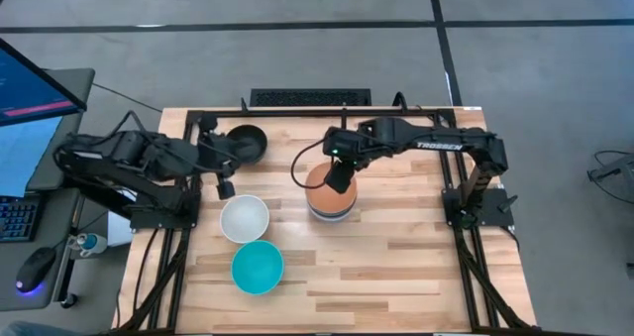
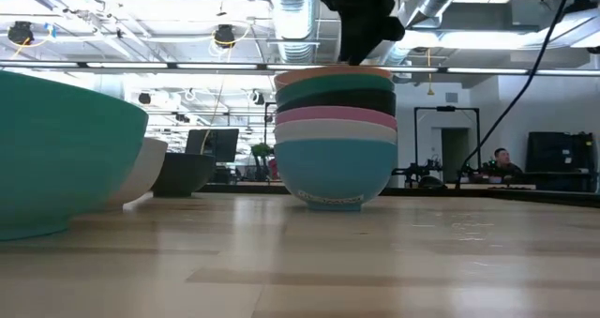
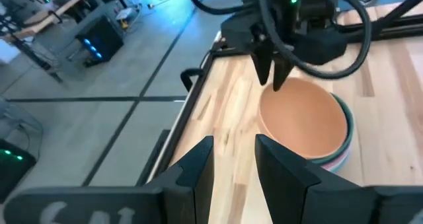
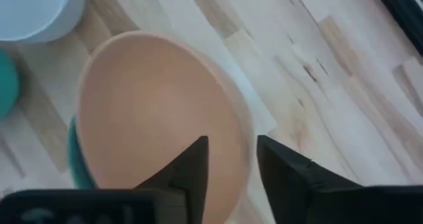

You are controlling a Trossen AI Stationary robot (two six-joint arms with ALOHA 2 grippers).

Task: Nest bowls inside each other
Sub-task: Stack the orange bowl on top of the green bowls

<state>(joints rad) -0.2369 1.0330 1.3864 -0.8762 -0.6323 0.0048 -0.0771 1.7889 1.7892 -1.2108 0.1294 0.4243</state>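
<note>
The stack of bowls [image 2: 335,135] stands near the middle of the desk [image 1: 396,267]. From the side you can count its layers: cyan at the bottom, then white, pink, black, teal-green, and the orange bowl [image 1: 330,189] on top. The orange bowl is empty inside.

The right claw [image 1: 339,175] hangs just over the rim of the orange bowl. Its two fingers are a little apart and nothing is between them, so it is let go. It looks like the orange bowl has just been set in, but I can only guess that.

Three bowls are not in the stack yet. A white bowl [image 1: 244,218] and a cyan bowl [image 1: 258,267] sit close together on the left part of the desk. A black bowl [image 1: 246,142] sits at the far edge. All three are empty.

The left claw [image 1: 224,182] is high above the desk, pointing toward the stack. Its fingers are apart and hold nothing.

To do this step well, the right claw should lift straight up so it does not tip the tall stack. The next bowl should be pinched by its rim, carried over the stack, kept level, and let go only when it sits low inside the orange one.
</note>
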